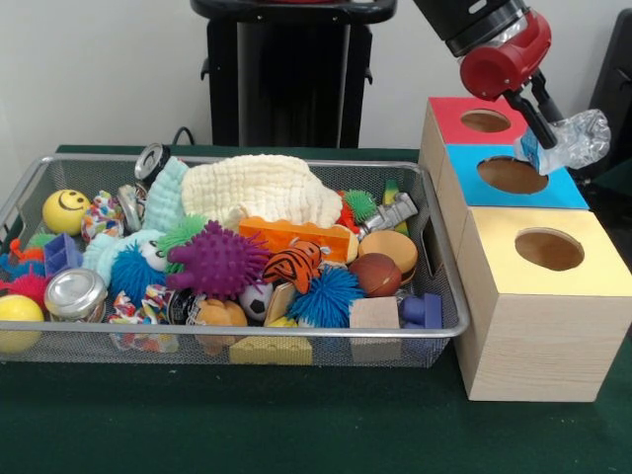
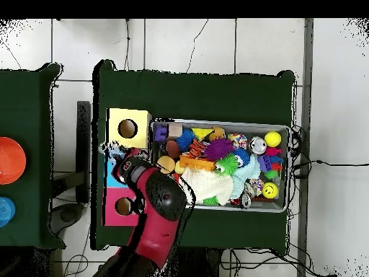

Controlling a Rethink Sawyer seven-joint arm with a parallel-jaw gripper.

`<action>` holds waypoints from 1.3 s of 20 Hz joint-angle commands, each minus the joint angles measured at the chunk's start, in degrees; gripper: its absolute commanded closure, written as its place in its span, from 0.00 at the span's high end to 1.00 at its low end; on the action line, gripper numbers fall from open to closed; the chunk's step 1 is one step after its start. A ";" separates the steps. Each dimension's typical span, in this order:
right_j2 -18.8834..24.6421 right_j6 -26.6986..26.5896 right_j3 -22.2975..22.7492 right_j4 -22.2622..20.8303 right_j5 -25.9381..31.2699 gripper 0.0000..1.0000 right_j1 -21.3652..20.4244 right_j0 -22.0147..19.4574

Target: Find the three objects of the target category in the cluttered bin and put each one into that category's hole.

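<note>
The silver wire-mesh bin (image 1: 237, 163) fills the table's left and middle and is heaped with toys; it also shows in the overhead view (image 2: 216, 122). Three wooden boxes stand in a row to its right, with a red top (image 1: 454, 111), a blue top (image 1: 563, 190) and a yellow top (image 1: 592, 232), each with a round hole. My gripper (image 1: 541, 133) hangs above the blue box's far right corner, shut on a crumpled clear plastic bottle (image 1: 575, 138) with a blue label. In the overhead view the red arm (image 2: 162, 196) covers the blue box.
The bin holds a cream cloth (image 1: 262, 188), a purple spiky ball (image 1: 219, 259), a yellow smiley ball (image 1: 65, 210), a tiger toy (image 1: 293, 265), a burger toy (image 1: 387, 249) and metal cans (image 1: 75, 293). The black pedestal (image 1: 291, 74) stands behind. A second green table (image 2: 21, 144) lies beside.
</note>
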 commanded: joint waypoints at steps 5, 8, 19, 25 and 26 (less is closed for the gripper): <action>2.67 -23.15 6.70 3.98 7.29 0.00 1.88 -1.56; 2.80 -24.12 6.94 4.47 7.54 0.00 2.48 -1.79; 3.85 -26.96 7.73 8.43 9.38 0.00 3.96 -1.50; 5.26 -30.40 5.96 12.78 11.04 0.00 7.54 -1.23; 5.34 -30.86 5.69 12.93 11.38 0.00 8.07 -1.44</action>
